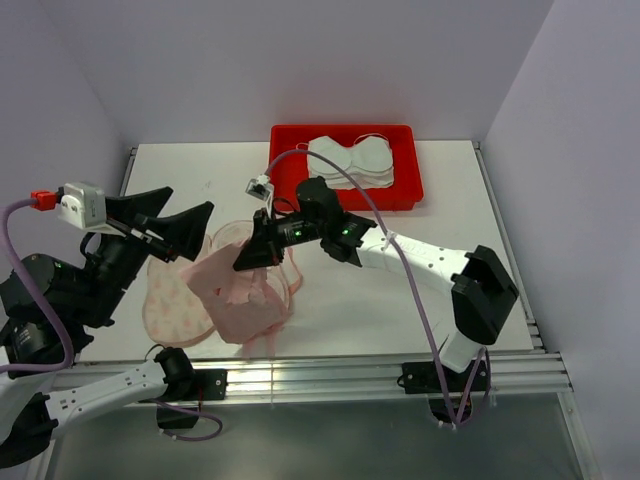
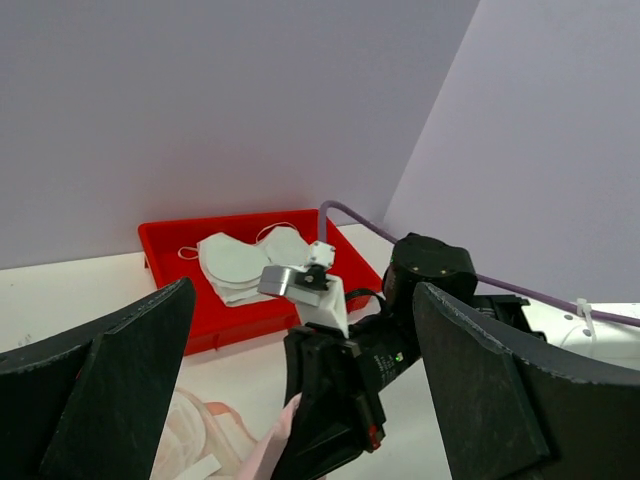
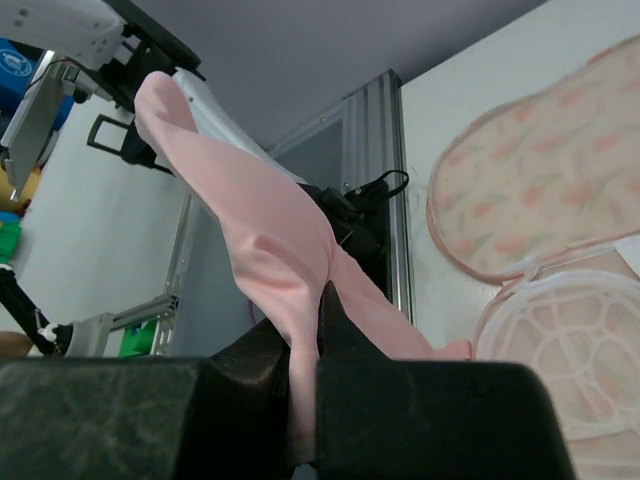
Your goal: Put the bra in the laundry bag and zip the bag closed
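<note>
The right hand (image 1: 258,250) is pinched shut on the top edge of the pink bra (image 1: 238,298). The bra hangs down over the laundry bag (image 1: 168,305), which lies unzipped and spread flat on the bench (image 1: 420,290), below and to the left of that hand. The left hand (image 1: 172,232), spread wide and empty, hovers just left of the bra, nearer the bag's patterned half.

I see plain pale pink bra (image 1: 238,297); laundry bag (image 1: 172,305) cream, small pink-orange motifs, pink edging, one half white mesh. Far tray (image 1: 405,195) bright red, holding white bras (image 1: 352,160). White table (image 1: 450,210). Black: left gripper (image 1: 190,202), right gripper (image 1: 250,258).
</note>
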Motion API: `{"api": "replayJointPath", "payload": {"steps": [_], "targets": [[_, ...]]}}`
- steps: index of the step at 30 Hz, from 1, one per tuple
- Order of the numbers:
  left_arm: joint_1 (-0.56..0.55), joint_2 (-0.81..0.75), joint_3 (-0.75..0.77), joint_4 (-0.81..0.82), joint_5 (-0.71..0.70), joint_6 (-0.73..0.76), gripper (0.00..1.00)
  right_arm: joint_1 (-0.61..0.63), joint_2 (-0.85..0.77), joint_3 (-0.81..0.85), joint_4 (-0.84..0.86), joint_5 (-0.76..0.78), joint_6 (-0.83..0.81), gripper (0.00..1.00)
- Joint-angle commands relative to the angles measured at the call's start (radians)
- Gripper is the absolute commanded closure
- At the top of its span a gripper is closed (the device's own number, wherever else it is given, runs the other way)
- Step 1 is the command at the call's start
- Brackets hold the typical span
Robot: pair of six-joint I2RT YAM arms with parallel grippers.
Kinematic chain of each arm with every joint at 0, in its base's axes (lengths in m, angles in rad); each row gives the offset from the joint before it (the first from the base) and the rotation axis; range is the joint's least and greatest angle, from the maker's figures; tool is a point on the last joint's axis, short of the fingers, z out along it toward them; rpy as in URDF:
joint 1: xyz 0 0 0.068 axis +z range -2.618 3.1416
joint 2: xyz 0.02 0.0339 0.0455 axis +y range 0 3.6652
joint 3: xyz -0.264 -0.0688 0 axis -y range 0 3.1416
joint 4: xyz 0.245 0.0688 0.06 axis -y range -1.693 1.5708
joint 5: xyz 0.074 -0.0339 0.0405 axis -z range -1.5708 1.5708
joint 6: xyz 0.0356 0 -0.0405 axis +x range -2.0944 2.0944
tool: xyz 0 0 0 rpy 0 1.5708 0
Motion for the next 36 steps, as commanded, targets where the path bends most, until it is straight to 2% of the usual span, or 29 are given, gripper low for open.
{"api": "replayJointPath", "payload": {"steps": [1,9,17,23,31,36], "targets": [[-0.003,0.016,-0.007,0.033,-0.03,0.002,0.03,-0.005,0.042,0.064,0.052,-0.009,-0.003,1.0],[-0.003,0.05,-0.016,0.049,-0.032,0.022,0.02,-0.07,0.207,0.174,-0.015,0.132,-0.092,1.0],[-0.003,0.074,-0.024,0.049,-0.033,0.028,0.02,-0.122,0.437,0.372,-0.072,0.128,-0.101,1.0],[-0.003,0.084,-0.032,0.046,-0.04,0.016,0.03,-0.136,0.549,0.446,-0.112,0.138,-0.093,1.0],[-0.003,0.068,-0.157,-0.09,-0.056,-0.238,0.12,-0.14,0.605,0.458,-0.15,0.2,-0.089,0.97],[-0.003,0.027,-0.28,-0.151,-0.087,-0.386,0.23,-0.14,0.615,0.443,-0.179,0.273,-0.093,0.92]]}}
